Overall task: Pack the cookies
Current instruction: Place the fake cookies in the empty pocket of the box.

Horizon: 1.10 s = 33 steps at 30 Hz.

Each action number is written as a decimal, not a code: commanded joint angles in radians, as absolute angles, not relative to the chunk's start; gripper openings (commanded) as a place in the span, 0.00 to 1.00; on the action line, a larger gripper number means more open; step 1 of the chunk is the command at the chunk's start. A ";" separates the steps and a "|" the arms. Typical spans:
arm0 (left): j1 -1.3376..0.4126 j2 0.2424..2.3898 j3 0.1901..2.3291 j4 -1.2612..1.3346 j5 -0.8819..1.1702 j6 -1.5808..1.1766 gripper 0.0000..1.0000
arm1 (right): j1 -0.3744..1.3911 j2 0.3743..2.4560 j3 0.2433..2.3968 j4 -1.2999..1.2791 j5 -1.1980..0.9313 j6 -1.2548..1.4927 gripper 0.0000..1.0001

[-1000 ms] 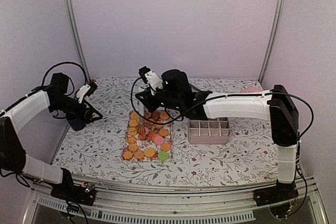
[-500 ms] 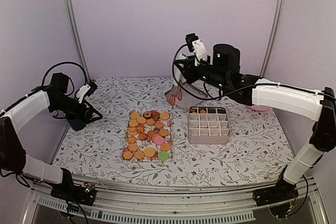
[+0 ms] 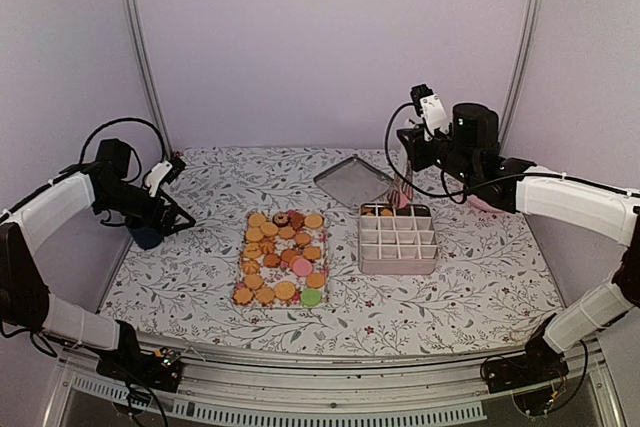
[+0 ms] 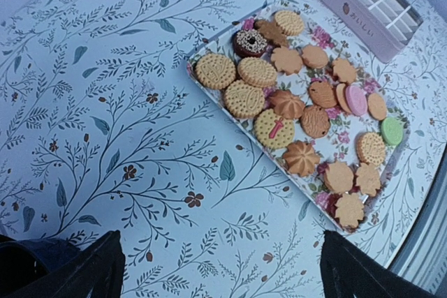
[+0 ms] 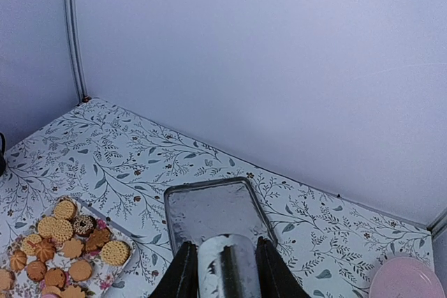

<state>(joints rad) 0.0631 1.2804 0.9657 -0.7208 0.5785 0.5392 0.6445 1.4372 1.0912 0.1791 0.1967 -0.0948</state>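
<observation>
Top external: cookies [image 3: 281, 257] lie on the tray [image 3: 243, 269], 9 o'clock of the divided box [image 3: 398, 239]. My left gripper [image 4: 220, 246] gapes; right gripper [image 5: 225, 246], closed on something. I'd pinch 1 cookie squarely by its rim.

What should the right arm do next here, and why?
Probably lower the right gripper toward the divided box and let go there. Its fingers are closed on a pale rounded piece that I cannot identify for sure. In the top view it appears to hover over the box's back row. Most compartments look unfilled, and many cookies are not yet packed.
</observation>
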 commanded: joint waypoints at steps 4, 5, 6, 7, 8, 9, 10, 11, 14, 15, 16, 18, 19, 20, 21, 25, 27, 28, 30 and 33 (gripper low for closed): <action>0.072 1.270 0.976 -0.722 0.597 0.548 0.98 | 0.631 1.430 1.078 0.208 0.226 -0.120 0.09; 0.072 1.270 0.976 -0.722 0.597 0.548 0.98 | 0.631 1.434 1.078 0.209 0.228 -0.122 0.10; 0.072 1.268 0.974 -0.723 0.597 0.548 0.98 | 0.629 1.440 1.078 0.211 0.228 -0.123 0.10; 0.072 1.269 0.974 -0.723 0.596 0.548 0.98 | 0.628 1.445 1.080 0.212 0.230 -0.125 0.10; 0.072 1.268 0.974 -0.723 0.596 0.547 0.98 | 0.627 1.450 1.081 0.212 0.232 -0.128 0.11; 0.072 1.269 0.974 -0.723 0.595 0.548 0.98 | 0.625 1.453 1.083 0.213 0.232 -0.128 0.11; 0.072 1.269 0.973 -0.723 0.597 0.549 0.98 | 0.623 1.457 1.085 0.213 0.231 -0.130 0.11; 0.073 1.268 0.972 -0.722 0.598 0.550 0.98 | 0.621 1.461 1.086 0.213 0.233 -0.129 0.12; 0.072 1.271 0.975 -0.723 0.603 0.550 0.97 | 0.615 1.472 1.084 0.215 0.229 -0.125 0.12; 0.073 1.272 0.977 -0.723 0.605 0.549 0.97 | 0.614 1.476 1.082 0.215 0.230 -0.123 0.13; 0.072 1.274 0.980 -0.722 0.607 0.546 0.98 | 0.614 1.481 1.082 0.216 0.229 -0.122 0.13; 0.072 1.275 0.980 -0.722 0.608 0.545 0.97 | 0.612 1.491 1.079 0.216 0.229 -0.121 0.15; 0.072 1.273 0.979 -0.723 0.606 0.545 0.97 | 0.612 1.494 1.079 0.217 0.229 -0.121 0.16; 0.072 1.273 0.978 -0.723 0.605 0.546 0.97 | 0.612 1.499 1.079 0.218 0.229 -0.120 0.18; 0.072 1.272 0.977 -0.723 0.604 0.547 0.97 | 0.611 1.502 1.079 0.219 0.229 -0.120 0.18; 0.072 1.267 0.976 -0.723 0.603 0.552 0.97 | 0.609 1.515 1.080 0.224 0.228 -0.120 0.27; 0.072 1.267 0.980 -0.722 0.603 0.551 0.97 | 0.609 1.518 1.083 0.223 0.222 -0.119 0.30; 0.072 1.268 0.981 -0.722 0.603 0.551 0.97 | 0.609 1.518 1.084 0.223 0.219 -0.118 0.32; 0.072 1.268 0.986 -0.722 0.604 0.548 0.97 | 0.610 1.518 1.086 0.222 0.218 -0.119 0.37; 0.072 1.270 0.989 -0.725 0.609 0.546 0.97 | 0.609 1.511 1.089 0.221 0.215 -0.122 0.43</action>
<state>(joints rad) 0.0631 1.2804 0.9661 -0.7208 0.5911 0.5396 0.6174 1.5120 1.0847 0.1848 0.2138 -0.1207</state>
